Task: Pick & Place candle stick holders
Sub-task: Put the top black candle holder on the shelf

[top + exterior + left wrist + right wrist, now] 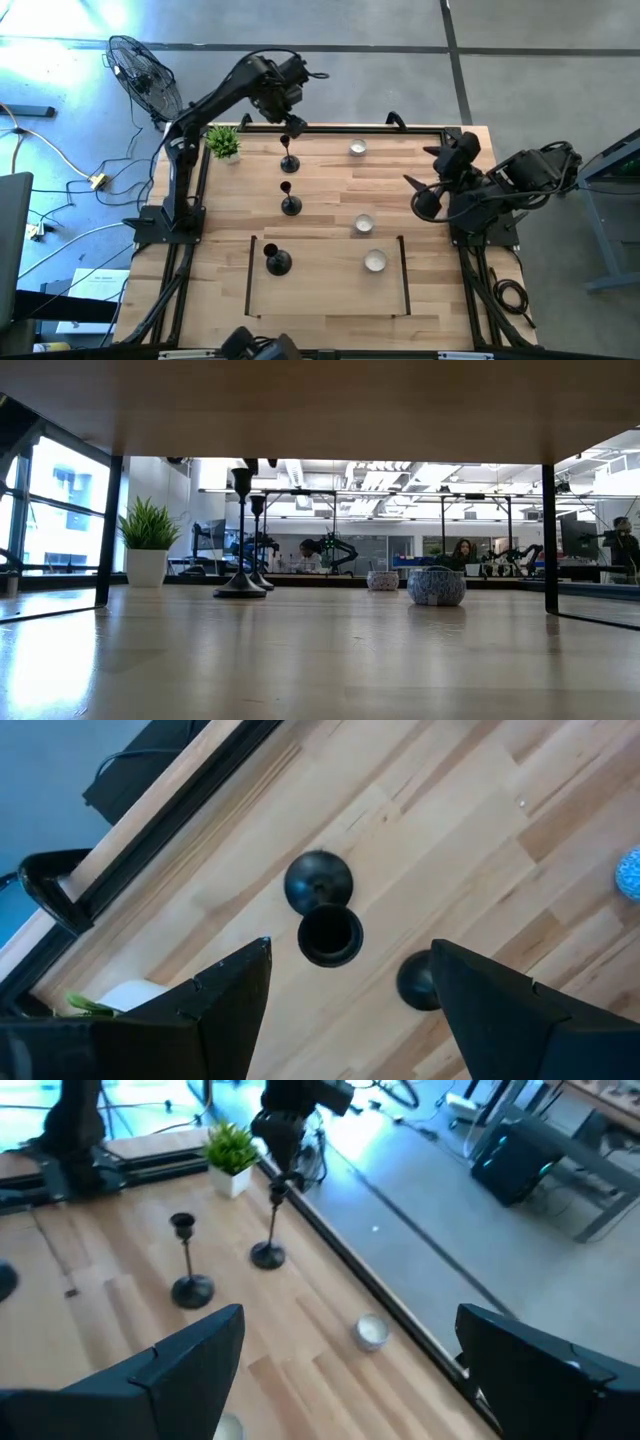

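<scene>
Wooden table (330,200) seen from above, three black candle stick holders (291,205) in a column left of centre.
Left gripper (290,127), jaws spread, hangs over the farthest holder (beside a potted plant (223,143)); right gripper (432,170) waits open at the right edge.

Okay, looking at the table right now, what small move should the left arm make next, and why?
Probably lower the left pincer straight down and close on the stem of the far candle stick holder. Its fingers stand open directly above that holder's cup top, which sits centered between them in the left wrist view, so descent looks like all that remains. The right pincer waits at the table's right edge.
</scene>
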`<move>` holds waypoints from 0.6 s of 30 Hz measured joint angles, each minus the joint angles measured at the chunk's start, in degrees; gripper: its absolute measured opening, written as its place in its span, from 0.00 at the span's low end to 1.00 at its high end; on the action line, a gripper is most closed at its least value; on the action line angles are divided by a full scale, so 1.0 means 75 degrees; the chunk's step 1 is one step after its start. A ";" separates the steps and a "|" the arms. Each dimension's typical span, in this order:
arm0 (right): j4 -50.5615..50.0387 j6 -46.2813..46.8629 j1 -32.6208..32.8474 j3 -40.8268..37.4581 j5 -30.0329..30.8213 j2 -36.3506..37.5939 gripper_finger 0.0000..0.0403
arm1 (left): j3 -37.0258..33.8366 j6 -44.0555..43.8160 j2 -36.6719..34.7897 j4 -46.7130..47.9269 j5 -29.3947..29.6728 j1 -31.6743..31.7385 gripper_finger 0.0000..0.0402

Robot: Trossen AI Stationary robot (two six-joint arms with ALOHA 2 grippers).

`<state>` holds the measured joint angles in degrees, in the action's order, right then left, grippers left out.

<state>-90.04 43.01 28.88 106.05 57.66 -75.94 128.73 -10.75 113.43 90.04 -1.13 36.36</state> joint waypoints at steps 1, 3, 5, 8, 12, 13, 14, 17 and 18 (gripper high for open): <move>0.0000 -0.0001 0.0000 -0.0001 0.0040 0.0000 0.89 | 0.0000 -0.0005 0.0000 0.0002 -0.0001 0.0000 0.67; 0.0000 -0.0001 0.0000 0.0000 0.0059 0.0000 0.89 | 0.0000 0.0002 -0.0003 0.0003 0.0024 0.0000 0.67; 0.0000 0.0042 0.0000 -0.0001 0.0042 0.0000 0.89 | 0.0000 0.0016 0.0000 0.0000 0.0052 0.0000 0.67; 0.0000 0.0058 0.0000 -0.0001 0.0000 0.0000 0.89 | 0.0000 0.0028 0.0000 0.0002 0.0245 0.0000 0.67; 0.0000 0.0057 0.0000 0.0002 -0.0046 -0.0003 0.89 | 0.0000 0.0062 0.0083 0.0000 0.0240 0.0000 0.67; 0.0000 0.0057 0.0000 0.0000 -0.0049 -0.0003 0.89 | 0.0000 0.0063 0.0130 -0.0001 0.0201 0.0000 0.67; 0.0001 0.0057 0.0000 0.0000 -0.0050 -0.0003 0.89 | 0.0000 0.0071 0.0190 -0.0003 0.0162 -0.0001 0.67; 0.0000 0.0057 0.0000 -0.0001 -0.0051 -0.0003 0.89 | 0.0000 0.0086 0.0375 -0.0003 0.0082 -0.0015 0.67; 0.0003 0.0057 0.0000 0.0001 -0.0049 -0.0003 0.89 | 0.0000 0.0086 0.0440 -0.0003 0.0074 -0.0015 0.67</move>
<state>-90.02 43.44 28.88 106.06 57.30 -75.96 128.73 -10.11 116.72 90.02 -0.57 36.25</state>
